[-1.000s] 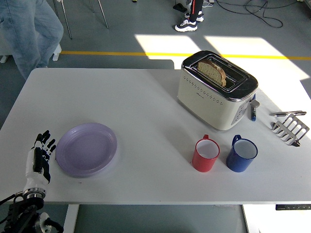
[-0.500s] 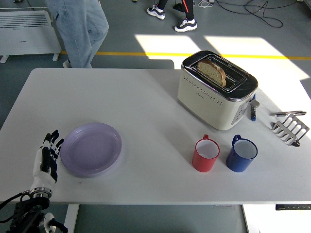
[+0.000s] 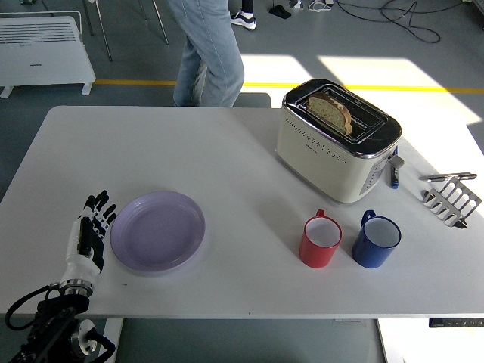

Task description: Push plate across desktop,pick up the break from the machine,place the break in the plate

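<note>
The round lilac plate [image 3: 158, 231] lies flat on the white surface [image 3: 227, 151] in the lower left of the frame and is empty. The left hand [image 3: 89, 236] stands just beside its left rim, with the fingers [image 3: 97, 212] extended, spread apart and holding nothing; contact with the rim cannot be confirmed. The right hand is not in view. The plate appears rigid and light with a smooth underside, so it should slide readily under a sideways push applied low at the rim; a push applied too high may tip or rotate it rather than move it straight. The slice of brown-crusted bread [image 3: 330, 110] stands upright in one slot of the cream-and-chrome toaster [image 3: 337, 141] in the upper right of the frame, well apart from the plate, with its top edge raised above the slot. The bread is judged light, soft and easily crushed or crumbled; grip it across the two flat faces at the exposed top edge, with light pressure, and lift it straight up. The second slot appears empty. The red mug [image 3: 321, 240] and the blue mug [image 3: 376, 240] stand side by side in front of the toaster, both seemingly empty. A metal toast rack [image 3: 451, 198] lies at the right edge, holding nothing.
</note>
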`<state>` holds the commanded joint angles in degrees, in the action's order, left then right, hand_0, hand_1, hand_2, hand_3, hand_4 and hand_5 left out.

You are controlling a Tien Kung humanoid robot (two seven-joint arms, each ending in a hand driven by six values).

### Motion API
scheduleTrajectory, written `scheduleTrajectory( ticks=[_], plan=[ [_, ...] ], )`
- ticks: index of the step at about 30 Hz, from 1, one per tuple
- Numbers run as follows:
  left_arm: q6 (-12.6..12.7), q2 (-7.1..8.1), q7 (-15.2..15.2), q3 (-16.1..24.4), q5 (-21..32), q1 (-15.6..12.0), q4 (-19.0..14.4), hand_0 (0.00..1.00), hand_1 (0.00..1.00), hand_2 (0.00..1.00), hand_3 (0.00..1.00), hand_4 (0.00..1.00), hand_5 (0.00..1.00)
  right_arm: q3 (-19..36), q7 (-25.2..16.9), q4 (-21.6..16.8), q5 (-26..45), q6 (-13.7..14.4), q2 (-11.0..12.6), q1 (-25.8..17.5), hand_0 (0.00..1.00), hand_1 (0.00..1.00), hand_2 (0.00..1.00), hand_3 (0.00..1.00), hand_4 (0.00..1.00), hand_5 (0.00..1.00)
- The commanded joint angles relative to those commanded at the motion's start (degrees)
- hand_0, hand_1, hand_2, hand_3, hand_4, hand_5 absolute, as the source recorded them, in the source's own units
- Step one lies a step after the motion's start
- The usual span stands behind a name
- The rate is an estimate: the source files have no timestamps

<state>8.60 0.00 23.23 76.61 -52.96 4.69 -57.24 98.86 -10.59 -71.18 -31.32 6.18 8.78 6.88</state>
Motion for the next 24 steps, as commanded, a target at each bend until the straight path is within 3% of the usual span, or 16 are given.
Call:
scheduleTrajectory(
  ticks=[24],
  plan=[
    [-4.0,0.03,-2.2,-3.2,4.8,0.8,-0.1,0.829,0.868,0.934,0.859,0.601,0.998,0.1,-0.1,0.1,0.0,0.0,-0.2,0.3,0.761,0.707,0.709,0.664,0.502,0.514]
  ],
)
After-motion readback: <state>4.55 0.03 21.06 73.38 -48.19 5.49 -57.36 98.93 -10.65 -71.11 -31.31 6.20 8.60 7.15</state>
